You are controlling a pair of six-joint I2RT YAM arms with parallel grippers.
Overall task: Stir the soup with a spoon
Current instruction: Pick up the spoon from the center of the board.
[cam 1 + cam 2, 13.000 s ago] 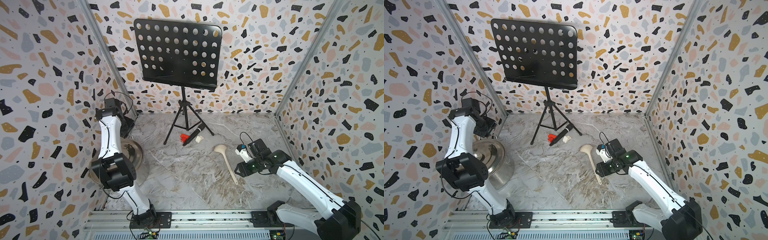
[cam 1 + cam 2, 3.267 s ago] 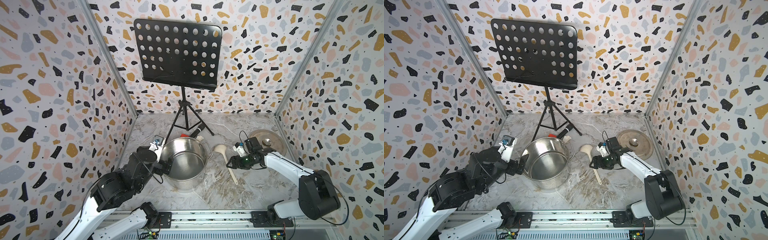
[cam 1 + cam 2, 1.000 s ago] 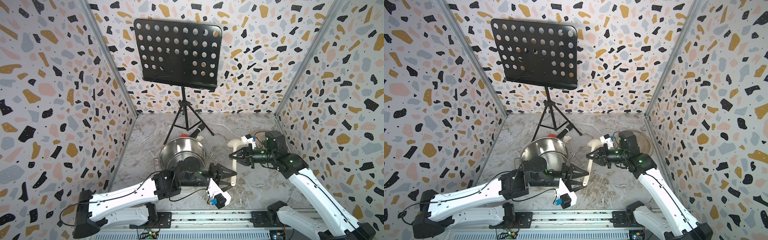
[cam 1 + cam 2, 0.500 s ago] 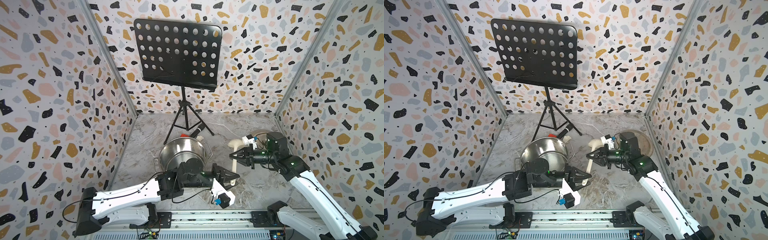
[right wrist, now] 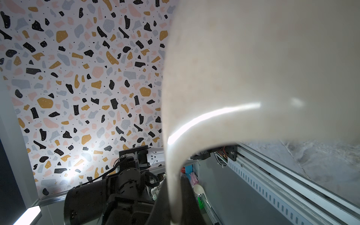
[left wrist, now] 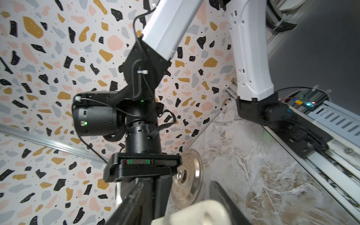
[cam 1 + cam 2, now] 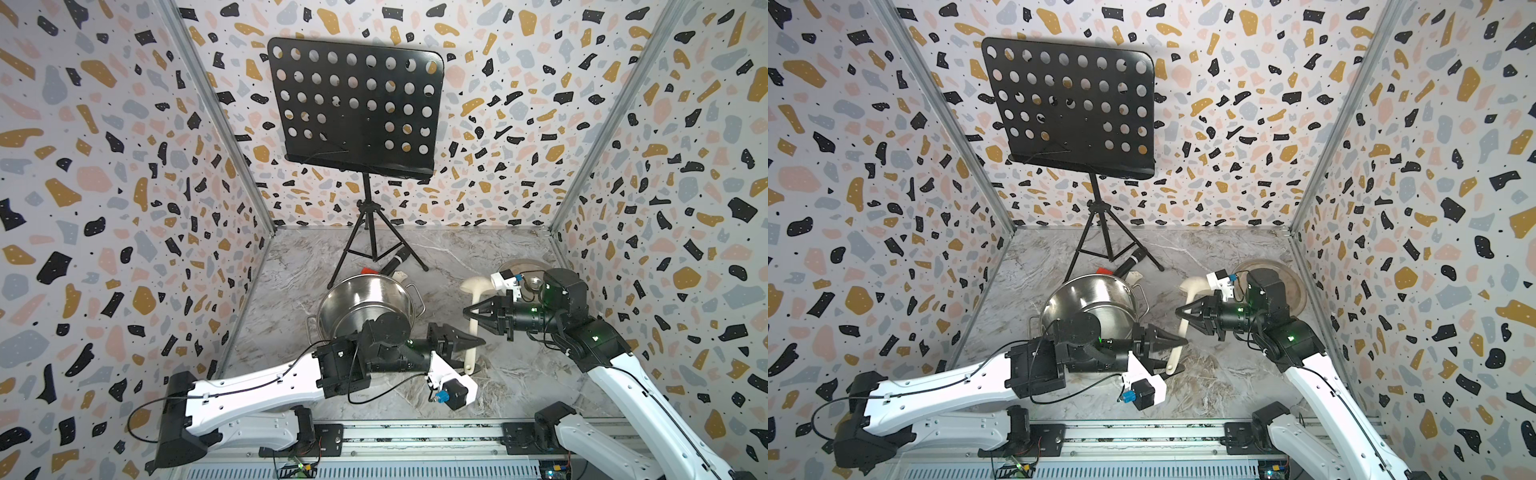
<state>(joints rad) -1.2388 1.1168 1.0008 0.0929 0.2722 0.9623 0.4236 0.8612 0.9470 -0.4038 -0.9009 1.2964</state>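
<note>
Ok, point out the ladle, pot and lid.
ladle [image 7: 473,285]: in a top view, on its round bowl.
pot [image 7: 363,301]: in a top view, on its inner wall.
lid [image 6: 191,163]: left wrist view, on its flat face.

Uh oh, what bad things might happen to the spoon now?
The spoon hangs from the right fingers alone. The left fingers are open around its low end, so it may swing or slip. When it is carried over, it might knock the pot instead of going in.
</note>
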